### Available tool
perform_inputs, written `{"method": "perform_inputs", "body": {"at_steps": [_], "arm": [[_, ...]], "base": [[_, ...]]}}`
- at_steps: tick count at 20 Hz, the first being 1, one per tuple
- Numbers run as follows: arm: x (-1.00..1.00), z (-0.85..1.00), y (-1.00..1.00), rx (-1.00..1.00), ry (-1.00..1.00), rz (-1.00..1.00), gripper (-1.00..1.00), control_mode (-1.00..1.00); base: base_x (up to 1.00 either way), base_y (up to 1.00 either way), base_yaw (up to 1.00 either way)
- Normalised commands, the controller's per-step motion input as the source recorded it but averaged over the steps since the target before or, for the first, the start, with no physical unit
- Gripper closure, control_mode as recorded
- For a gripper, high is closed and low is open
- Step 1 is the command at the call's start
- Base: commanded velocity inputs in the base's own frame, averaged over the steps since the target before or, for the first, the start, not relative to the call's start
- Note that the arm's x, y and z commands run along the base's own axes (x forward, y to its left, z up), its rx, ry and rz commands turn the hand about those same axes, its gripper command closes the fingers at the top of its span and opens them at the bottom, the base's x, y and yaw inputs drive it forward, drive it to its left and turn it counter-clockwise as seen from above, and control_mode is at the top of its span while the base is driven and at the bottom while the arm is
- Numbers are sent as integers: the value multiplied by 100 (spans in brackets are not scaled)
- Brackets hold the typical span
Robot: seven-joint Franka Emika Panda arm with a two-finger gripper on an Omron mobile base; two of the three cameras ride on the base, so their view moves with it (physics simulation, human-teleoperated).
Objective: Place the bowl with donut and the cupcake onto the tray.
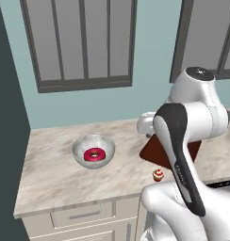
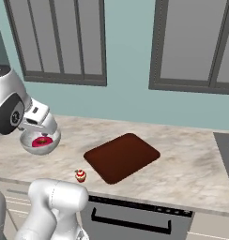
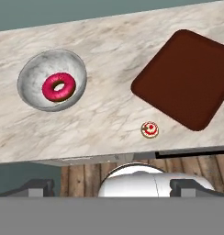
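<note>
The pale grey bowl (image 1: 81,148) (image 2: 28,146) (image 3: 35,77) sits on the marble counter with the pink-iced donut (image 1: 94,154) (image 2: 41,141) (image 3: 58,86) lying inside it. To its right, near the counter's front edge, stands the tiny cupcake (image 1: 158,175) (image 2: 80,176) (image 3: 149,130). The dark reddish-brown tray (image 1: 153,151) (image 2: 122,157) (image 3: 185,78) lies flat farther right, with nothing on it. My gripper (image 3: 116,187) hangs high above the counter between bowl and tray, open, fingertips (image 3: 40,187) far apart and holding nothing. The hand (image 2: 40,123) partly covers the bowl in the right base view.
The counter (image 1: 51,179) ends at a dark wall on the left and a teal wall with windows behind. An oven front (image 2: 130,218) sits below the counter, and a grey sink (image 2: 226,147) lies at the far right. My own arm (image 1: 183,155) hides part of the tray.
</note>
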Motion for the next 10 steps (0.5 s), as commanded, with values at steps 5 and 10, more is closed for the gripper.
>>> {"method": "perform_inputs", "body": {"at_steps": [5, 10], "arm": [[33, -13, 29, 0, 0, -2, -100, -100], [26, -12, 26, 3, 7, -3, -100, -100]], "base": [[0, 0, 0], [0, 0, 0]]}}
